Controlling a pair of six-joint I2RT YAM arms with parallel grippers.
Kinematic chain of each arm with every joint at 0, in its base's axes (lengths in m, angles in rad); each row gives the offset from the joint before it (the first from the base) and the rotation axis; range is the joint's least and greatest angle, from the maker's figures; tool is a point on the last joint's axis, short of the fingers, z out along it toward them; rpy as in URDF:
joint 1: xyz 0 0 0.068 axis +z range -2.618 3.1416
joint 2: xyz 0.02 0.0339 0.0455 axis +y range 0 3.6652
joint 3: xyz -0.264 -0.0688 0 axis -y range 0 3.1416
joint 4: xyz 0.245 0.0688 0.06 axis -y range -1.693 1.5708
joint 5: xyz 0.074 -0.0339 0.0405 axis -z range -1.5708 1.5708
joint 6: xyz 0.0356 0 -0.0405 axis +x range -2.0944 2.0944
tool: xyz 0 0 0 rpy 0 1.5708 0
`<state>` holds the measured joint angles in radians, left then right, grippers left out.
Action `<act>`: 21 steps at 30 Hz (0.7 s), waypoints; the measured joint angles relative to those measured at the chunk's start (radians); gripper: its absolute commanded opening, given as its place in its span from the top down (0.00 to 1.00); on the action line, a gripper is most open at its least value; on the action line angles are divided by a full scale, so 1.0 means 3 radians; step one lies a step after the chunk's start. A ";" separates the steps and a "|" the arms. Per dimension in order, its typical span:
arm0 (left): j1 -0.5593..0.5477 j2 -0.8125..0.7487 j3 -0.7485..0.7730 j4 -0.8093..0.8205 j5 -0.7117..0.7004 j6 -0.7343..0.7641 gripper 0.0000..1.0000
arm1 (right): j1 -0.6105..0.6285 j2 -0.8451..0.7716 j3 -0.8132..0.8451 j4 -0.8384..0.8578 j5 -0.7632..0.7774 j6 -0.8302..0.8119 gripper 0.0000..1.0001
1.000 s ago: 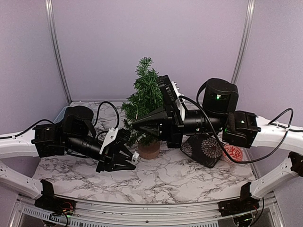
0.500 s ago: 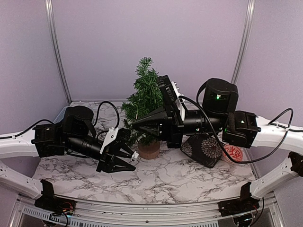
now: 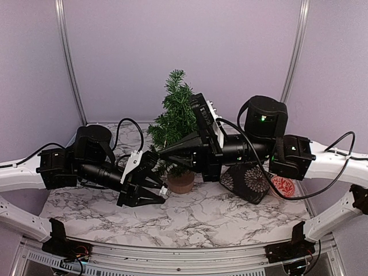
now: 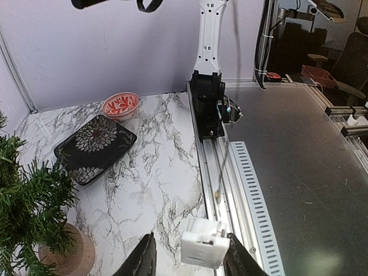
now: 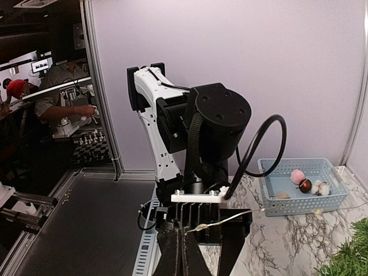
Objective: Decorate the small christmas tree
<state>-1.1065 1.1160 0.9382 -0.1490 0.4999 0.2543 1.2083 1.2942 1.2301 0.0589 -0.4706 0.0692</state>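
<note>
The small christmas tree (image 3: 175, 115) stands mid-table on its tan stump (image 3: 181, 183); its branches (image 4: 29, 201) fill the lower left of the left wrist view. My left gripper (image 3: 156, 188) (image 4: 190, 238) is well above the table, open. A small white plastic box (image 4: 204, 248) rests against its right finger, with a gap to the left one. A thin wire with a tiny bulb (image 4: 217, 195) runs up from the box. My right gripper (image 3: 163, 151) (image 5: 183, 231) is level with the tree's lower branches, shut on that wire (image 5: 230, 218).
A blue basket (image 5: 302, 201) with a pink ball (image 5: 297, 176) and other small ornaments sits at the back left, behind my left arm. A black flower-patterned plate (image 3: 247, 181) (image 4: 95, 146) and a red bowl (image 3: 283, 185) (image 4: 121, 104) lie right of the tree.
The left jaws have spread apart from around the white box, and the left arm has edged slightly up and back. The right arm has barely moved.
</note>
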 measured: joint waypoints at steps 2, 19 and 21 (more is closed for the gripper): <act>0.0000 0.0000 0.0037 0.0001 0.0017 0.0006 0.70 | -0.0001 0.0014 0.0000 0.0000 -0.0005 0.0000 1.00; -0.0003 0.0031 0.0052 0.0003 0.0113 0.0062 0.81 | 0.0000 0.0048 0.0005 -0.0001 -0.0034 0.0000 1.00; -0.0003 0.0031 0.0052 0.0004 0.0107 0.0062 0.72 | 0.0000 0.0048 0.0005 -0.0001 -0.0034 0.0000 1.00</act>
<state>-1.1072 1.1252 0.9539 -0.1478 0.5320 0.2729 1.2083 1.3087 1.2316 0.0586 -0.4808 0.0692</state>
